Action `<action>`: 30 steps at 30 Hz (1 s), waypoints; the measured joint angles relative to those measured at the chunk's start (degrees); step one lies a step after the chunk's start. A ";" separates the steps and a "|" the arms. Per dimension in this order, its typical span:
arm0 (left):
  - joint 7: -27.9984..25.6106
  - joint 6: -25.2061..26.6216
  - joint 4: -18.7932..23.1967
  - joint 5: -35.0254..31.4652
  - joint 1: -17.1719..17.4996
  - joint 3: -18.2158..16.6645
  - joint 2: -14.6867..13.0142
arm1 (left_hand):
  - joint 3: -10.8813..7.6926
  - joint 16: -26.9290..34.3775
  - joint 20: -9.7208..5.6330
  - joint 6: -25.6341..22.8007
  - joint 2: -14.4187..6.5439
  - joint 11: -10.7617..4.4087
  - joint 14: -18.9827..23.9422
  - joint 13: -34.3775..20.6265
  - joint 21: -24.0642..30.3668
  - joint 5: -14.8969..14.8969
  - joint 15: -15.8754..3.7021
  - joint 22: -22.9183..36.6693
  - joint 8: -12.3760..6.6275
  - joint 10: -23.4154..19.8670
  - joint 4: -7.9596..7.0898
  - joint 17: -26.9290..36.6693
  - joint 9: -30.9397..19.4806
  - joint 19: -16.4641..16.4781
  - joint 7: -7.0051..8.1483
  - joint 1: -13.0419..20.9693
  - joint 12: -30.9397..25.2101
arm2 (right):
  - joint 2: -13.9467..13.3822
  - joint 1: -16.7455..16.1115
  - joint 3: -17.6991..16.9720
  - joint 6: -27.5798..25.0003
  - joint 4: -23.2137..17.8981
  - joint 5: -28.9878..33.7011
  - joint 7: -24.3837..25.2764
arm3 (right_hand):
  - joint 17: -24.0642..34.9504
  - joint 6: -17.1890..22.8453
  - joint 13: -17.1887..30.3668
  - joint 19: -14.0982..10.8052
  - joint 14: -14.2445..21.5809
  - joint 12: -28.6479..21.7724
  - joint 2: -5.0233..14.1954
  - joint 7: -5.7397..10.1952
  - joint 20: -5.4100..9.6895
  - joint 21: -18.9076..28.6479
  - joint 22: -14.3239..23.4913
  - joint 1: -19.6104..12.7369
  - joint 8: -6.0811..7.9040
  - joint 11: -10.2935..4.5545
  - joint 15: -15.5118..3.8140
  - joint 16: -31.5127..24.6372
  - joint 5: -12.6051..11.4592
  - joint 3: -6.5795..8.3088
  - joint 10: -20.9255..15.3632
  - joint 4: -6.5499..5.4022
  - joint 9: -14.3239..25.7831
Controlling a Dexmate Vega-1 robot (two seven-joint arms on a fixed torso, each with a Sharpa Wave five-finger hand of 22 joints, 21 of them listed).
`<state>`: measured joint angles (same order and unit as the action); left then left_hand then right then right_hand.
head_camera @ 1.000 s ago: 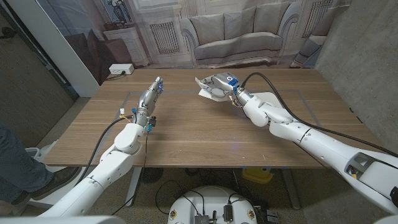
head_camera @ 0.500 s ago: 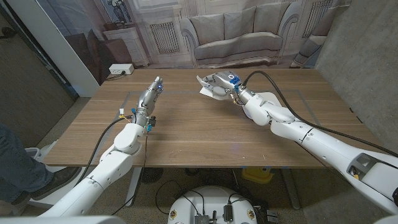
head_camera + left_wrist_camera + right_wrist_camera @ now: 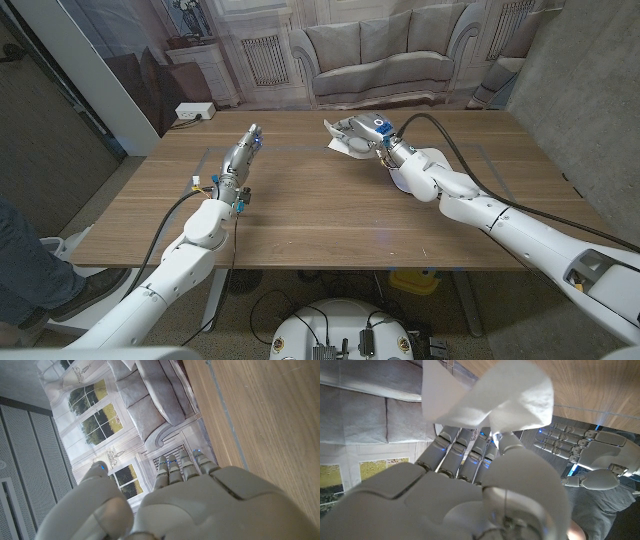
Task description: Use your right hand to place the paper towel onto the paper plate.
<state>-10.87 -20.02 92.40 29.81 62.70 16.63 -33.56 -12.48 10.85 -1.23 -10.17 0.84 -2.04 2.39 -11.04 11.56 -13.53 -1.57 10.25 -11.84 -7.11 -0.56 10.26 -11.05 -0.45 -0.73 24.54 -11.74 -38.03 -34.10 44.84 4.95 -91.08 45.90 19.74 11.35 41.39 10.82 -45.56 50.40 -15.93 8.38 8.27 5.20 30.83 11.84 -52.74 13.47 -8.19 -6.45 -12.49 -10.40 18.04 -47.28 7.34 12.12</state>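
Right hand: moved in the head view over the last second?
Yes. The right hand, gripping the paper towel, has drifted slightly toward picture right and the table's far edge; the waiting left hand sits unchanged.

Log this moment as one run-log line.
right hand: holds paper towel above table | left hand: holds nothing, idle | paper plate: under right forearm, towel not yet placed

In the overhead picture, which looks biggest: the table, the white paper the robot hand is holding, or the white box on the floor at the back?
1. table
2. paper towel, pinched in the right robot hand
3. white box, though it sits farther away, so unsure
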 measured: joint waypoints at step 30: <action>-0.78 0.63 1.48 -0.70 0.48 0.03 -0.29 | 0.33 0.00 0.00 -0.31 -0.24 0.00 0.00 0.00 0.00 0.00 0.00 0.00 0.00 0.00 -0.01 0.00 0.00 0.00 -0.31 0.23 0.00 | -1.84 -2.86 -2.51 -5.56 -1.53 -1.59 1.14 | -0.01 0.41 0.26 0.20 0.00 0.44 0.23 0.05 -0.20 0.33 0.00 -0.23 0.00 -0.62 0.00 0.00 0.00 0.00 -0.62 0.00 -0.01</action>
<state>-11.65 -19.39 93.88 29.11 63.18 16.66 -33.86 -12.15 10.85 -1.23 -10.49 0.60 -2.05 2.39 -11.04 11.56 -13.53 -1.56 10.25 -11.84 -7.11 -0.57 10.26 -11.05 -0.45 -1.04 24.77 -11.74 -39.87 -36.97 42.33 -0.61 -92.61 44.31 20.88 11.34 41.80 11.08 -45.36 50.40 -15.49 8.61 8.32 4.99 31.16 11.84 -52.97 13.47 -8.82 -6.46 -12.49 -10.40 18.04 -47.89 7.34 12.11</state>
